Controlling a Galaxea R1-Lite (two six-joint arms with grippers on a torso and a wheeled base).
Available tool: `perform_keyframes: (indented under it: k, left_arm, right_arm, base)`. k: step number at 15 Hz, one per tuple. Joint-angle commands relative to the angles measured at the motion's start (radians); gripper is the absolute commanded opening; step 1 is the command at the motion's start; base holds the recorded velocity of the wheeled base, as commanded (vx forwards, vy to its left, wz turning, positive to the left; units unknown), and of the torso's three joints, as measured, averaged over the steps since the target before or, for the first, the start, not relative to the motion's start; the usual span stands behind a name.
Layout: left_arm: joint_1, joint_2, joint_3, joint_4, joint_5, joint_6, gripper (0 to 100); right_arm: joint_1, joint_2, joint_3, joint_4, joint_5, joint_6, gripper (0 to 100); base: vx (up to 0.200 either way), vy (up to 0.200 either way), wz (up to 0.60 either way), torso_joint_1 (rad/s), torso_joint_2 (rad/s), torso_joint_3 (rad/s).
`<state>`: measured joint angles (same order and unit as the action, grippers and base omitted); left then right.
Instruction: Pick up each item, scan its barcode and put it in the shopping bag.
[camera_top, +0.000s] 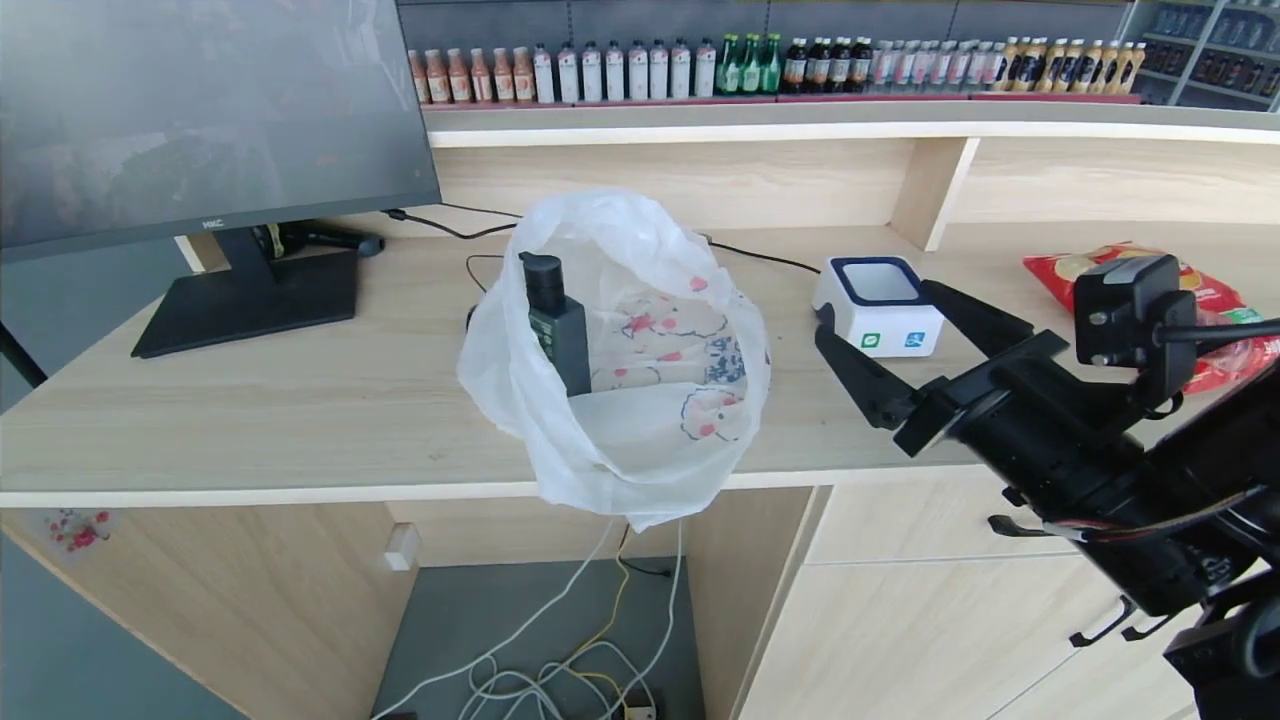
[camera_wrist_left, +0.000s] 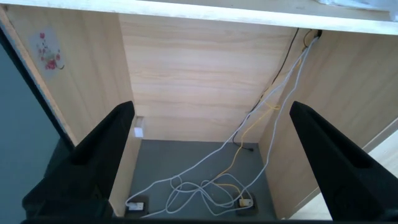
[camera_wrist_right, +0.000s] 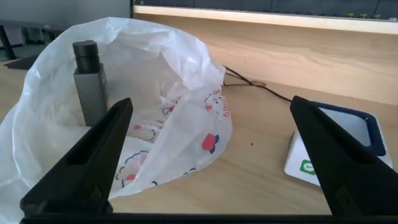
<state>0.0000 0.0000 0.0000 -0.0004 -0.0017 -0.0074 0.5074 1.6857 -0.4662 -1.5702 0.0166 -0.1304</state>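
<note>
Now | right tool (camera_top: 876, 312) spread, empty, right of shopping bag (camera_top: 620, 420) | bottle (camera_top: 557, 322) upright in bag | left tool (camera_wrist_left: 211, 109) spread, empty

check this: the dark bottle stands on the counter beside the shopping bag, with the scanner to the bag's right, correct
No: the dark bottle stands inside the shopping bag, not beside it, as the head view shows. The scanner is to the bag's right.
</note>
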Motion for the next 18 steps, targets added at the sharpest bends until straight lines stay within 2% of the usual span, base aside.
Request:
perform_keyframes:
  k: [1,10,18]
  left_arm:
    - [0.000,0.000,0.000,0.000,0.000,0.000,100]
    - [0.000,0.000,0.000,0.002,0.000,-0.003,100]
    - [0.000,0.000,0.000,0.000,0.000,-0.005,100]
  right_arm:
    - [0.003,-0.001,-0.008,-0.001,-0.010,-0.001,100]
    - [0.006,-0.075,0.057,-0.001,-0.021,-0.001,100]
    - [0.005,-0.121,0.050,-0.001,-0.021,0.000,100]
  base:
    - [0.000,-0.200,0.00,0.002,0.00,0.002]
    - [0.000,-0.200,0.00,0.004,0.00,0.002]
    - [0.000,-0.200,0.00,0.004,0.00,0.001]
